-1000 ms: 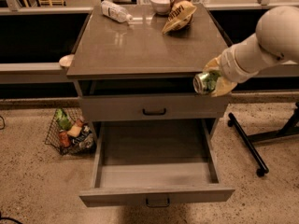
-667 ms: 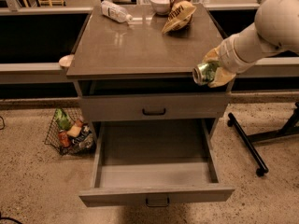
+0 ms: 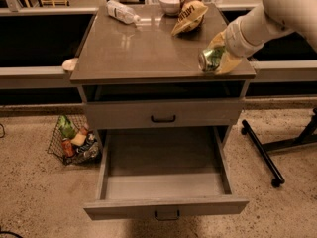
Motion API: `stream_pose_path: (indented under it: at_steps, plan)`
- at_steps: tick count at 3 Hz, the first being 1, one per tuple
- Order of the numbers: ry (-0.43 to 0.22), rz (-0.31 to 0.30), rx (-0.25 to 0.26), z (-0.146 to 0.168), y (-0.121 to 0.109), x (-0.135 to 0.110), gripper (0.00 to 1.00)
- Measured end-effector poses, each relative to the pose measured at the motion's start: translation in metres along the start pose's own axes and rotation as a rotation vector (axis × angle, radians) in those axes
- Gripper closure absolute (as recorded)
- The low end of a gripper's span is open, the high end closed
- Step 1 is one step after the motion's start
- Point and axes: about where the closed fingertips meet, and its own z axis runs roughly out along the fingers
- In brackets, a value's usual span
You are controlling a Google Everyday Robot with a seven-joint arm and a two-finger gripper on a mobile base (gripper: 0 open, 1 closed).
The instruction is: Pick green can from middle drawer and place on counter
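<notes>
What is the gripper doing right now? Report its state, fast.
The gripper: fingers shut on the green can, holding it at the front right corner of the counter.

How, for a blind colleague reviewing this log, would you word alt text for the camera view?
A robot gripper holds a green can at the front right corner of a cabinet's counter. Below, the middle drawer stands pulled out and empty. A bottle, a bowl and a snack bag sit at the counter's back.
</notes>
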Motion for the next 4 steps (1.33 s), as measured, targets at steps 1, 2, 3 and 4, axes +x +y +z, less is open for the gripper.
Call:
stream_pose_path:
  at_steps: [1, 2, 3, 4]
  plan:
    - [-0.002, 0.0, -0.011, 0.004, 0.004, -0.001, 1.0]
    - [-0.007, 0.009, -0.001, 0.007, -0.003, 0.0, 1.0]
    - [-0.03, 0.062, -0.014, 0.024, -0.021, 0.007, 1.0]
    - [-0.05, 0.111, -0.02, 0.044, -0.049, 0.015, 1.0]
